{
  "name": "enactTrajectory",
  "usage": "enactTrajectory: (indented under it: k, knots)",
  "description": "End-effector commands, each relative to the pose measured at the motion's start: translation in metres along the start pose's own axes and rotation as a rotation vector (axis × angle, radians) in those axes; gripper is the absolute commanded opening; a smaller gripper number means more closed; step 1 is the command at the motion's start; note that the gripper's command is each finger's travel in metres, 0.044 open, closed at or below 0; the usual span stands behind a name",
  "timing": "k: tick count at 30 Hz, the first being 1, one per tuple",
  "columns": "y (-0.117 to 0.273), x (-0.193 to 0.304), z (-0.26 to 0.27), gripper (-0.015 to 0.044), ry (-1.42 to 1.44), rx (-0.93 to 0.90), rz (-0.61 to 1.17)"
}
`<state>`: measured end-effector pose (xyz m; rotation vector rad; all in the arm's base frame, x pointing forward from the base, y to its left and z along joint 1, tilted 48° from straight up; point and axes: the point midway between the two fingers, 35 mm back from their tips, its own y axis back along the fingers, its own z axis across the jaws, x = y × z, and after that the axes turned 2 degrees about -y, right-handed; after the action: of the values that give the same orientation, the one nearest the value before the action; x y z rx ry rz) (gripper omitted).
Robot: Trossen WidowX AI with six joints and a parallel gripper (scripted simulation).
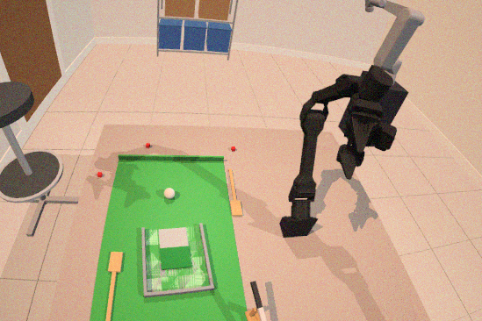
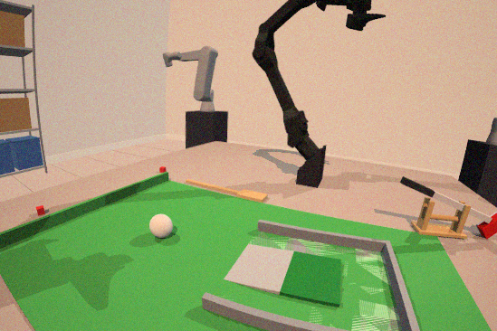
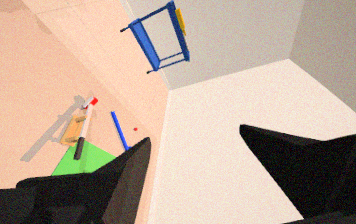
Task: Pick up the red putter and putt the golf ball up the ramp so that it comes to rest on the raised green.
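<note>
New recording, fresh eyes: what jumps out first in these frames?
The bright green putting mat dominates, with the white golf ball sitting alone near its far end and a grey-walled pen holding the ramp and raised green nearer the camera. The black arm towers beside the mat, its open, empty gripper held high in the air. The red putter lies untouched on a small wooden stand off the mat's corner.

A matte black six-joint arm [image 1: 308,145] of slim, boxy links on a wedge-shaped black base [image 2: 311,167]; its two black fingers are broad, tapering to sharp points, with no visible markings or cables
</note>
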<state>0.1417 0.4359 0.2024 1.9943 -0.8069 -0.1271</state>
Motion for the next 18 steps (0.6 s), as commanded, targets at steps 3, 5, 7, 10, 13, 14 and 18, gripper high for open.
enactTrajectory:
  k: [3,5,7,10,13,14,18]
  knots:
    - [-0.089,0.031,0.043,0.0440,-0.165,-0.262,0.136]
    - [-0.113,0.042,0.060,0.0440,-0.216,-0.338,0.182]
    - [-0.136,0.053,0.078,0.0440,-0.269,-0.412,0.229]
    - [-0.167,0.071,0.108,0.0440,-0.349,-0.522,0.304]
    - [-0.195,0.088,0.142,0.0440,-0.424,-0.638,0.385]
    - [-0.203,0.093,0.154,0.0440,-0.447,-0.677,0.413]
    - [-0.230,0.114,0.206,0.0440,-0.538,-0.836,0.532]
